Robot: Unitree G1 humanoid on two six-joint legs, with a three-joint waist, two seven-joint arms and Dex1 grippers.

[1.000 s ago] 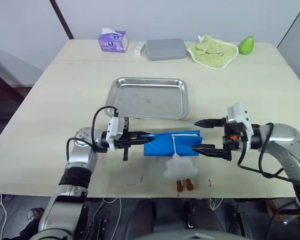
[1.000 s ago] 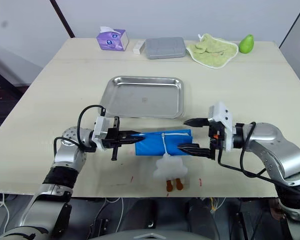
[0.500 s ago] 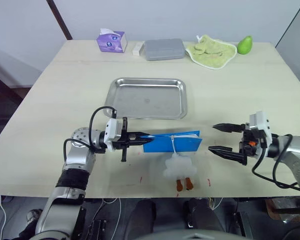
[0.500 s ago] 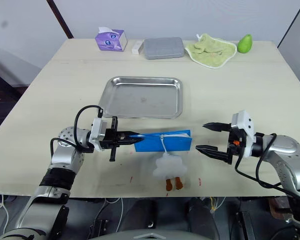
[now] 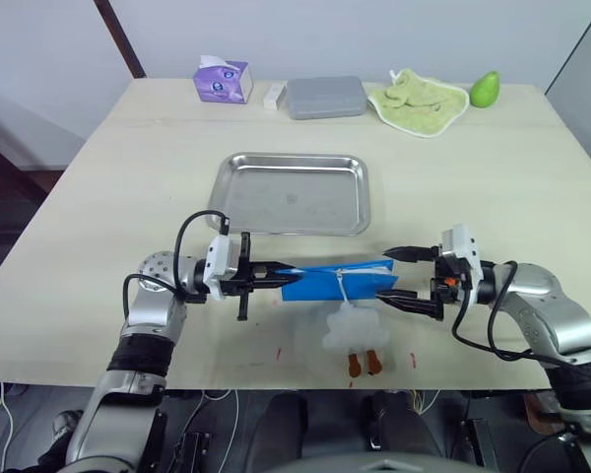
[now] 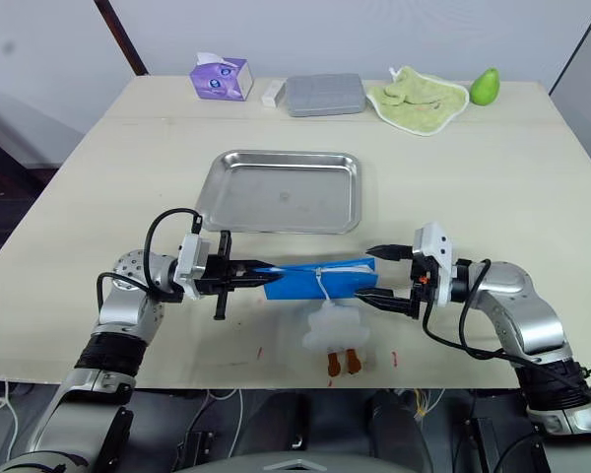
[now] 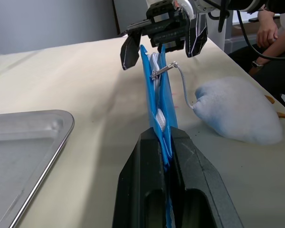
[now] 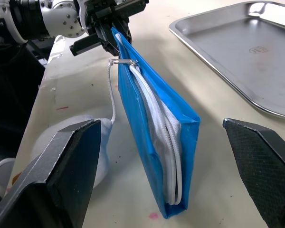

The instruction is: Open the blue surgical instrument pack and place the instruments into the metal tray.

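Left tool [image 5: 273,274] clamps pack [image 5: 335,282]; right tool [image 5: 406,278] wide open; contents hidden.

The two eye views look forward and down from above the near edge of the tabletop [image 5: 98,197], taking in its whole surface out to the far edge; they overlap almost entirely, the right eye sitting slightly to one side. The left wrist view sits low and close, looking along the blue surgical instrument pack [image 7: 157,102] toward the right gripper [image 7: 164,47]. The right wrist view looks back the opposite way along the same pack toward the left gripper [image 8: 115,29], with the metal tray [image 8: 237,52] beside it.
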